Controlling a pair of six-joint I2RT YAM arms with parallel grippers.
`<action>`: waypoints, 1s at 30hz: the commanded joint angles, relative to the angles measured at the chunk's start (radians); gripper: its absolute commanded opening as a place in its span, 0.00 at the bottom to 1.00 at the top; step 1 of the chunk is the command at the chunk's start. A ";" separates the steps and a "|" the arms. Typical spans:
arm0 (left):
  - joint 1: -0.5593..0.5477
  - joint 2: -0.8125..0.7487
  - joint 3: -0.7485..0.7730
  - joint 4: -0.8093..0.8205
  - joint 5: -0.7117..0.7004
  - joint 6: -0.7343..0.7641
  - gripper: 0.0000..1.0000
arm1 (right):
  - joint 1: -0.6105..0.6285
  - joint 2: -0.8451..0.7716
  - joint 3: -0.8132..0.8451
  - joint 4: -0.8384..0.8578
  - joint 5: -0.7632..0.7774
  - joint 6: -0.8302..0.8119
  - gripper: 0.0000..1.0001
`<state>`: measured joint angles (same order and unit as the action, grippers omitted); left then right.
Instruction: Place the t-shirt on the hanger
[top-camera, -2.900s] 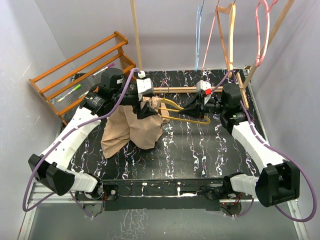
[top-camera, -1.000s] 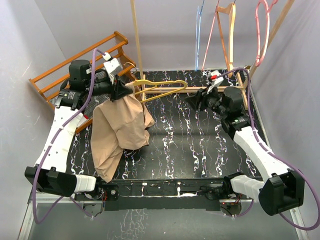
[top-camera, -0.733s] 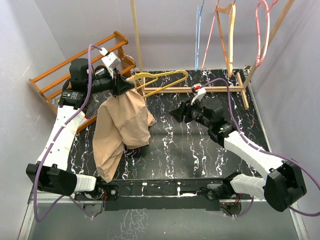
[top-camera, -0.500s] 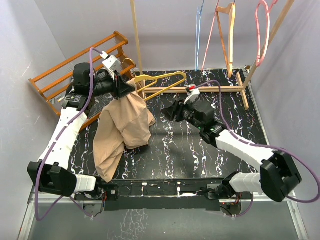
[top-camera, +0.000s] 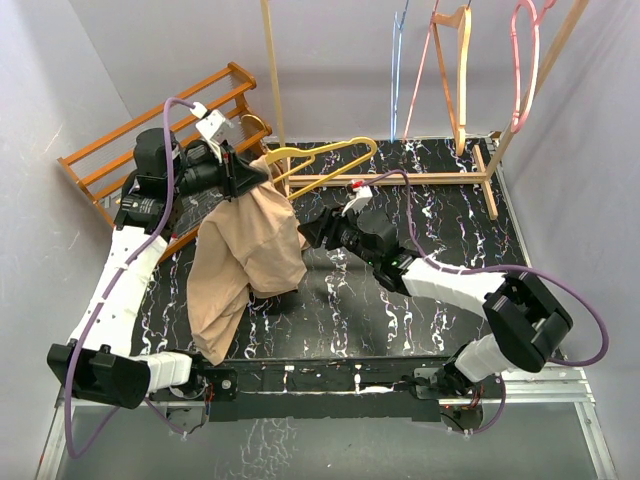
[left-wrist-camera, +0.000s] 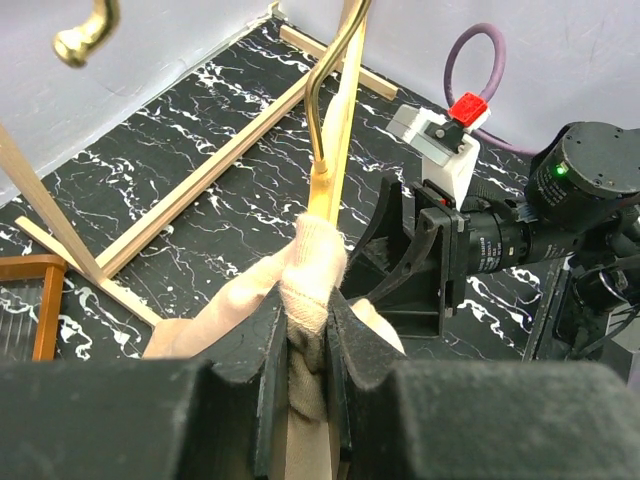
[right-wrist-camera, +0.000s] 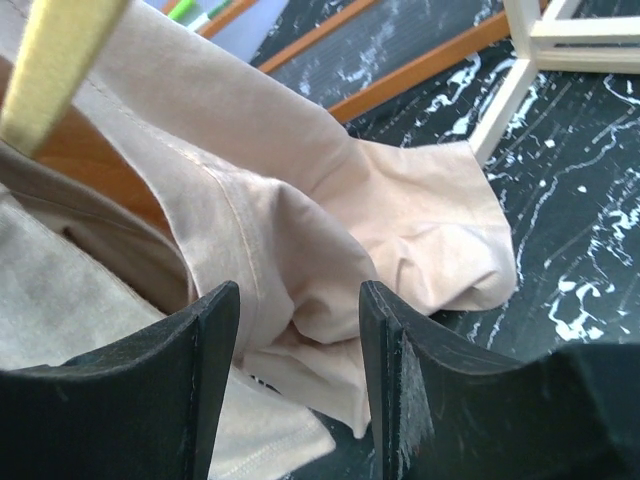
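Marbled black tabletop (top-camera: 450, 230) fills a pale-walled booth, with an orange wooden rack (top-camera: 120, 165) at ten o'clock. Left gripper (top-camera: 248, 178) clenches the t-shirt (top-camera: 245, 265), which drapes from the hanger (top-camera: 335, 160) toward seven o'clock. Right gripper (top-camera: 308, 232), jaws apart, sits just beside the fabric near table centre.

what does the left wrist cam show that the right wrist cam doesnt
Only the left wrist: the left end effector shut on a bunched edge of the plain tan-beige fabric t-shirt, and the brass-coloured hook of the thin mustard-yellow clothes hanger. Only the right wrist: a loose drooping flap of that shirt. Both: the t-shirt, the hanger, the open right end effector, the black marbled table.
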<state>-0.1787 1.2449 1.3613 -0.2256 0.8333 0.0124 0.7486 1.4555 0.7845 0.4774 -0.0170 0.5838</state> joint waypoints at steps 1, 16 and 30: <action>0.002 -0.055 0.031 0.022 0.048 -0.018 0.00 | 0.018 0.003 0.024 0.172 0.029 0.029 0.53; 0.003 -0.014 0.057 0.018 0.036 0.012 0.00 | 0.203 0.071 0.105 0.149 0.117 -0.022 0.54; 0.003 -0.037 0.056 -0.012 0.047 0.030 0.00 | 0.204 -0.017 0.018 0.143 0.364 -0.053 0.12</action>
<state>-0.1787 1.2427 1.3655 -0.2527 0.8501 0.0303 0.9535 1.5024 0.8143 0.5766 0.2611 0.5480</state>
